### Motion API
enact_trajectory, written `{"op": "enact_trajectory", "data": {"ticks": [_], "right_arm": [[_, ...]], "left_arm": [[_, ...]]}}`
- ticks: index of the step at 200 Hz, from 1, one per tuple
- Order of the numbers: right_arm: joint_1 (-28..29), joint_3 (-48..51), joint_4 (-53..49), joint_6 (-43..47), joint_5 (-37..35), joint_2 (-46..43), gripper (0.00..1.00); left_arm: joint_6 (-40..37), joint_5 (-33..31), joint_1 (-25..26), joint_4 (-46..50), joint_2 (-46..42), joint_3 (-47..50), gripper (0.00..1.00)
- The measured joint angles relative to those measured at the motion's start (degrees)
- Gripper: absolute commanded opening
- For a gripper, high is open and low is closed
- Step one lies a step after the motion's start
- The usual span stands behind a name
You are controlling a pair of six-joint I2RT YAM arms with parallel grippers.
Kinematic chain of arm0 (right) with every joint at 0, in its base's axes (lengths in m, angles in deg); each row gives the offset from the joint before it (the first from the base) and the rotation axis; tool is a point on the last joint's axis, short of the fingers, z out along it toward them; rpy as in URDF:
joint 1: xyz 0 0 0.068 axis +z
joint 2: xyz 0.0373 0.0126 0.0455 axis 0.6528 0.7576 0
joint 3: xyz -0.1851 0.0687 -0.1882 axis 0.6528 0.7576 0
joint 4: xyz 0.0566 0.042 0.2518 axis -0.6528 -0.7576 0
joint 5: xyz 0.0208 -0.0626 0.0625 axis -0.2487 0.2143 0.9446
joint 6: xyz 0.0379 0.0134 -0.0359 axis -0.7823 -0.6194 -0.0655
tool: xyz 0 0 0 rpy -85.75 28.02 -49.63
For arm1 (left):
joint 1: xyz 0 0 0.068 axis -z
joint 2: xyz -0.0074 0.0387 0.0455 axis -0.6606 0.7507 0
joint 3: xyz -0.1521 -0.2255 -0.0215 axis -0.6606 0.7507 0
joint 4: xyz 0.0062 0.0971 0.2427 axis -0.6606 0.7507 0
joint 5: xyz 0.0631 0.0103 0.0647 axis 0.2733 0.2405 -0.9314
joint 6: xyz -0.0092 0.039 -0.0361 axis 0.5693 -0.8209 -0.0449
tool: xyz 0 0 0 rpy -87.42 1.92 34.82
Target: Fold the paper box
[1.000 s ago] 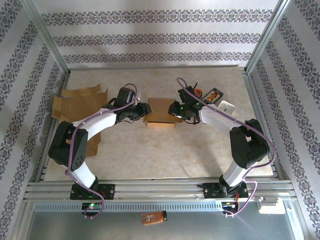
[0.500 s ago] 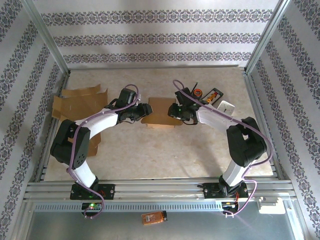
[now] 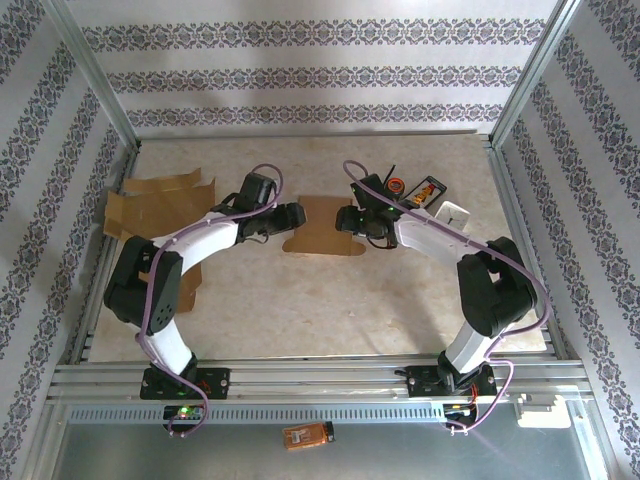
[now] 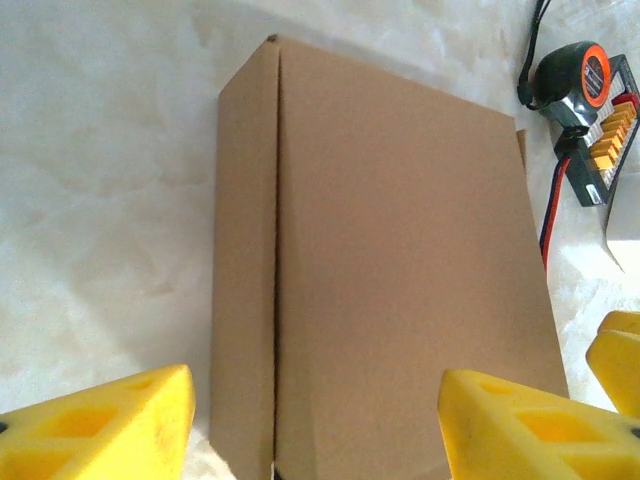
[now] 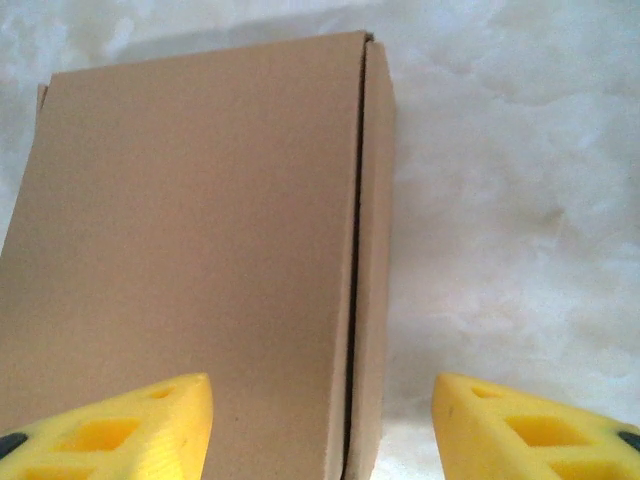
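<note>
We're looking down on a pale, marbled tabletop, boxed in by aluminium posts and walls of striped, floral-patterned wallpaper. A metal rail runs across the near edge, where both arms are bolted.

Centre stage, the paper box stands folded up on the table, shallow, with raised side walls and a plain brown lid panel over the top. The left gripper sits at its left end and the right gripper at its right end, facing each other across it.

From the left wrist we see yellow fingers spread wide, released, with nothing between them; the box stretches away ahead. From the right wrist it's the same: yellow fingers parted, gripping nothing, one over the cardboard and the other over bare table.

Off to the left edge, flat brown cardboard sheets lie in a loose heap. Toward the far right we spot a black-and-orange tape measure, and just beside it a black device with orange connectors. A white object lies near them. Below the rail, a small orange gadget rests on the grey ledge.
</note>
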Motion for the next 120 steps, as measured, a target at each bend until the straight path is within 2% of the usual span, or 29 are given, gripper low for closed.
{"op": "enact_trajectory", "data": {"ticks": [29,57,74,104,120], "right_arm": [[-0.7,0.0,0.5,-0.2,1.2,1.4,0.60],[-0.7,0.2,1.7,-0.7,3.1,4.8,0.50],[-0.7,1.0,3.5,-1.1,4.6,6.3,0.42],[-0.7,1.0,4.4,-1.3,6.3,6.2,0.39],[-1.1,1.0,4.3,-1.3,7.1,6.1,0.43]], "left_arm": [[-0.2,1.6,0.0,-0.5,3.2,-0.7,0.59],[0.2,2.6,0.0,-2.1,5.4,1.2,0.46],[0.8,3.7,0.0,-4.7,5.6,3.4,0.42],[1.8,5.0,-0.2,-7.9,5.3,4.9,0.43],[2.1,5.1,-0.3,-7.8,5.0,5.0,0.51]]}}
